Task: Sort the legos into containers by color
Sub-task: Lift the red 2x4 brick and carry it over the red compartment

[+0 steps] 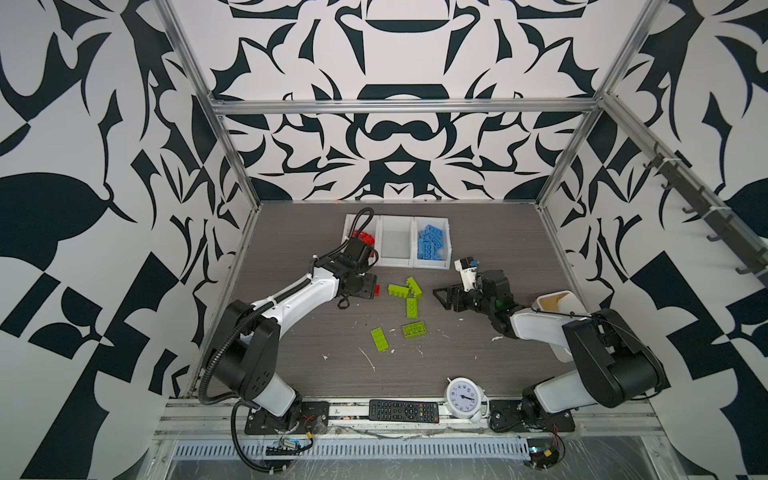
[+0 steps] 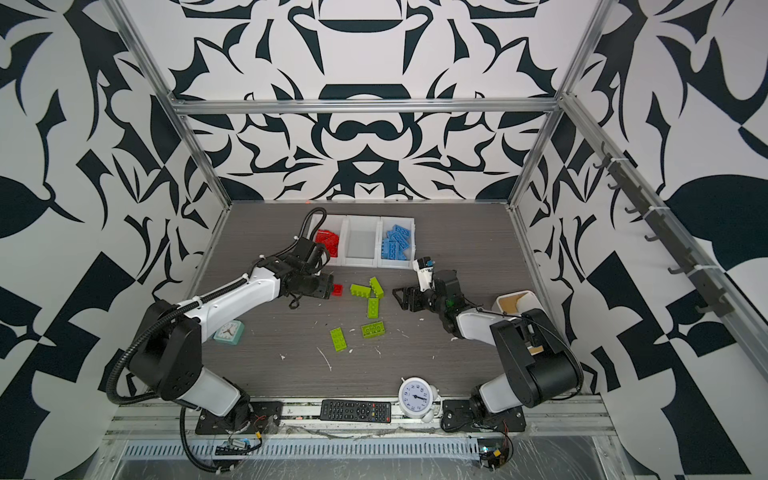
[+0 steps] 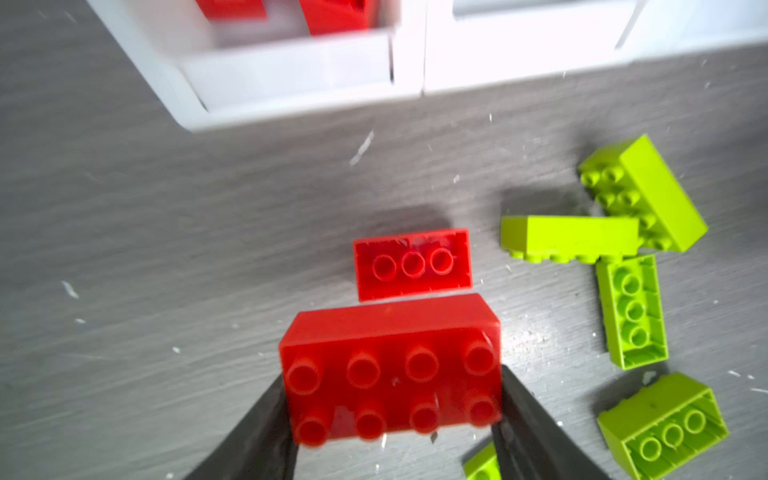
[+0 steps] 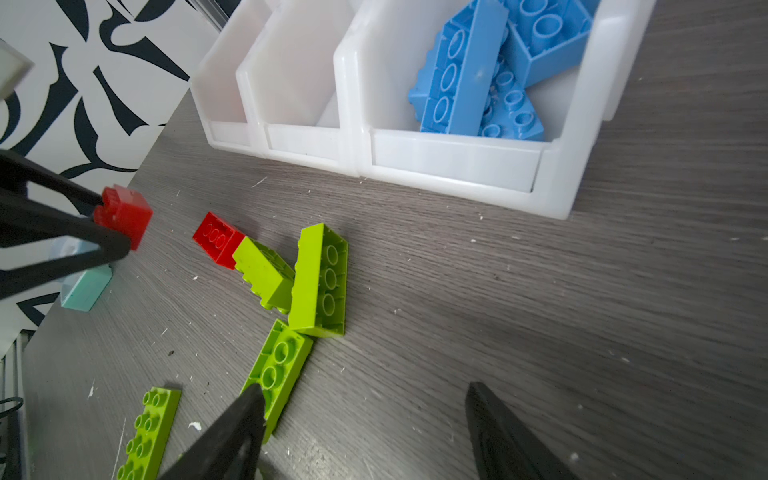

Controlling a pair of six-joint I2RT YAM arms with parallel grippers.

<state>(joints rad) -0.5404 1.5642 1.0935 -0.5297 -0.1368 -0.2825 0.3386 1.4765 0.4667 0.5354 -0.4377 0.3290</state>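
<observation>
The black left gripper (image 3: pixel 392 419) grips a red brick (image 3: pixel 390 361); a second red brick (image 3: pixel 412 264) lies just past its tips, and lime-green bricks (image 1: pixel 409 291) lie between it and the black right gripper (image 1: pixel 439 299). The white bins (image 4: pixel 453 160) hold red pieces (image 2: pixel 328 241) and light-blue bricks (image 4: pixel 465 83). The table (image 1: pixel 478 353) is grey woodgrain, the walls (image 1: pixel 395 145) white with black swirling shapes.

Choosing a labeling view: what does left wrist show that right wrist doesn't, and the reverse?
Only left wrist: red bricks lying in the end bin. Only right wrist: blue bricks in theirs, a teal object, and the open right tool. Both: the left tool shut on the held red brick, the loose red brick on the table, the green bricks, and the white bins.
</observation>
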